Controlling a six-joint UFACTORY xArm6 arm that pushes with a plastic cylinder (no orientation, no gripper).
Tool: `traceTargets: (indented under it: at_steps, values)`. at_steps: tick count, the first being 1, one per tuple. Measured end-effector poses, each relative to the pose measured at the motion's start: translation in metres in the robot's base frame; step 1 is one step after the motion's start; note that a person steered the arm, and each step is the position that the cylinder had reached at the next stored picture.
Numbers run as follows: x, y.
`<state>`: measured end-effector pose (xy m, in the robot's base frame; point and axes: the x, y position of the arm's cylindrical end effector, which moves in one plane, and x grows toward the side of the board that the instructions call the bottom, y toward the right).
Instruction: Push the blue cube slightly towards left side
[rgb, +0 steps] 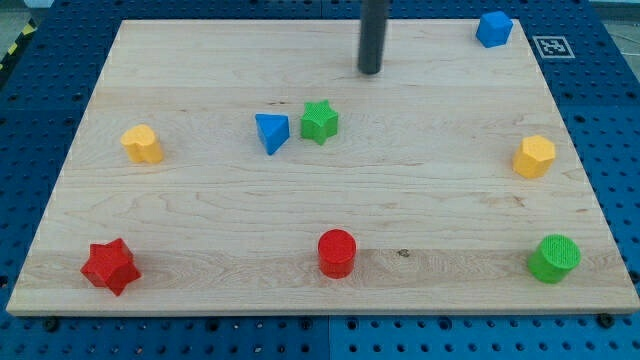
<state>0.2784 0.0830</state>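
While blue cube (494, 29) sits top right, my tip (370, 70) seemingly well left; no jaws visible.

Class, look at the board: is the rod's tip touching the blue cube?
No. My tip sits near the view's top centre, well apart from the blue cube in the top right corner.

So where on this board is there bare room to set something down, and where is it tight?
The widest bare patch is mid-board, bordered by the green star, yellow block at the view's right, and red cylinder. Another lies between the yellow block at the left and the red star. It is crowded where the blue triangular block nearly touches the green star, below my tip.
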Motion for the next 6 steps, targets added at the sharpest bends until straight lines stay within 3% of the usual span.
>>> traceTargets:
  at_steps: [1, 2, 3, 4, 6]
  values:
    - [-0.026, 0.069]
    - [-0.024, 0.172]
    - [-0.050, 0.226]
    - [-0.086, 0.235]
    - [-0.076, 0.223]
